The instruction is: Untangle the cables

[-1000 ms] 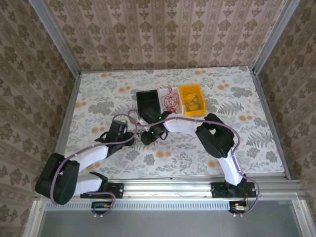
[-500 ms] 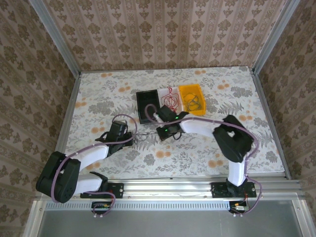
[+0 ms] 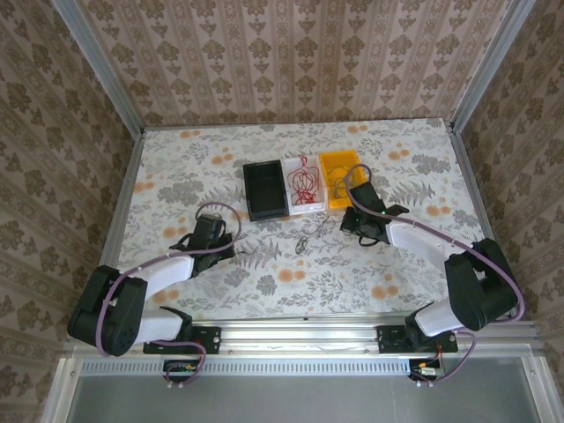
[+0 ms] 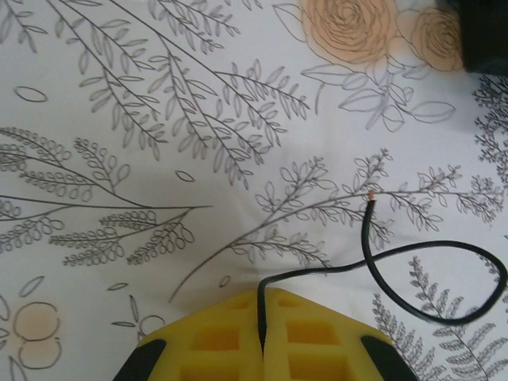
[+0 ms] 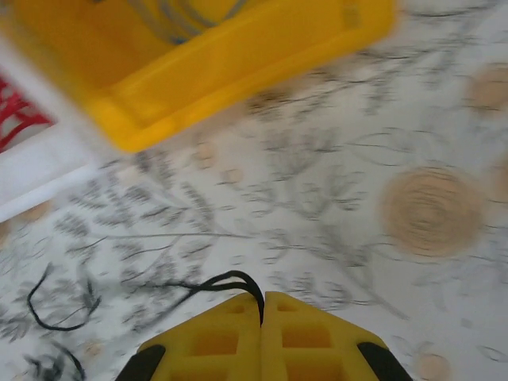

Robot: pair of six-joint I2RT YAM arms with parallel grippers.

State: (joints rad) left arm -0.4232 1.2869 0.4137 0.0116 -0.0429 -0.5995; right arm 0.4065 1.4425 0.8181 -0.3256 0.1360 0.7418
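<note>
Left pincer [image 4: 263,317] clamped on thin black wire [image 4: 364,234]; right pincer [image 5: 263,317] clamped on same sort. I see dark tangle [image 3: 302,245] between them on worktop [image 3: 414,167]. I judge wire light, floppy, slippery: hold near bare end, pull gently.

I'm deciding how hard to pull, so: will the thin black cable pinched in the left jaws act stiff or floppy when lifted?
Probably floppy: the black cable lies in a loose curl on the table. Likely very light, being so thin. It may slip, since only a narrow seam between the shut jaws pinches it.
</note>
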